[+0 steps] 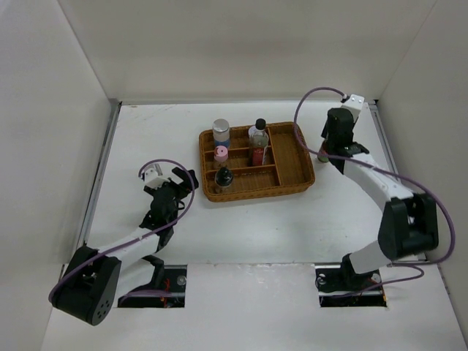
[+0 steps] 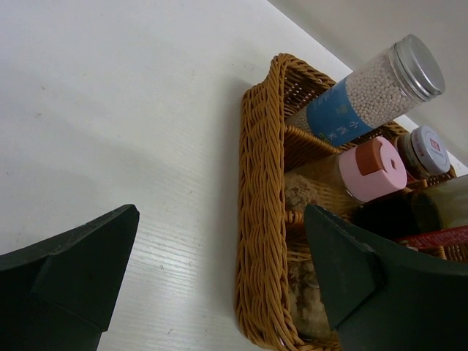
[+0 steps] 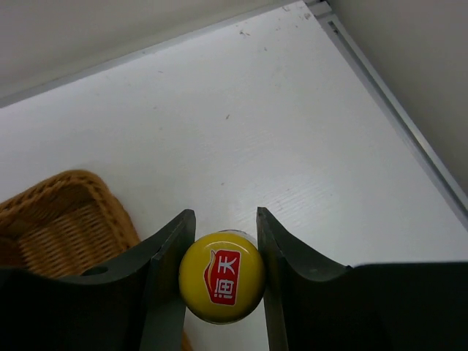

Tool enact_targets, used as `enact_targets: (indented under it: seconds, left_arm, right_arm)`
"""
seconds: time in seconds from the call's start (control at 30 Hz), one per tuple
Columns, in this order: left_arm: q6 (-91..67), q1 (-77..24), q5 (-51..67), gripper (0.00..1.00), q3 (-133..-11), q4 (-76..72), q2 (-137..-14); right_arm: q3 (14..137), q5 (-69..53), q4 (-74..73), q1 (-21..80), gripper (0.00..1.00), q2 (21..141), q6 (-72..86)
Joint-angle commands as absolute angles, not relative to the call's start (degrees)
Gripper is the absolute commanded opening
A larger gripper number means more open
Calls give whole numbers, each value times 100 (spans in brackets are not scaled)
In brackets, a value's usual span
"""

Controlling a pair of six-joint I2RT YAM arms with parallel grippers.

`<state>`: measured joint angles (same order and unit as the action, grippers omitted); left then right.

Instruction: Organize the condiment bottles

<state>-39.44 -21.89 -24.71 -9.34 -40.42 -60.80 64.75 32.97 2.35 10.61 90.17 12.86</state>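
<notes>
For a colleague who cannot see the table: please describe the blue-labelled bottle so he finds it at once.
Find the brown wicker tray on the table. In its far left corner stands a clear bottle of white grains. It alone has a silver cap and a blue label; the nearest bottle has a pink cap.

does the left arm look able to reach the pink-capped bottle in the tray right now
Probably yes: the left gripper is open beside the tray, only its low wall between. The silver-capped bottle crowds the pink-capped bottle, though.
</notes>
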Motion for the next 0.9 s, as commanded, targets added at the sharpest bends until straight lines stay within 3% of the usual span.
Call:
enact_targets:
  seconds: [0.0, 0.27, 0.5, 0.87]
  left_arm:
    - [-3990, -2228, -2417, 100, -1072, -4333, -5889]
    - [-3999, -2263, -2496, 100, -1090, -4307, -5897]
    - [-4025, -2272, -2645, 100, -1142, -4122, -5836]
    - [-4043, -2254, -2672, 100, -1169, -4061, -5880]
  right_arm:
    - [6259, 3796, 1143, 1585, 27, 7667, 1345]
    - [5678, 3850, 1020, 3140, 27, 6601, 1503]
    - [5836, 3823, 1300, 4143, 27, 7118, 1705]
    - [5476, 3770, 1933, 4566, 27, 7716, 1881]
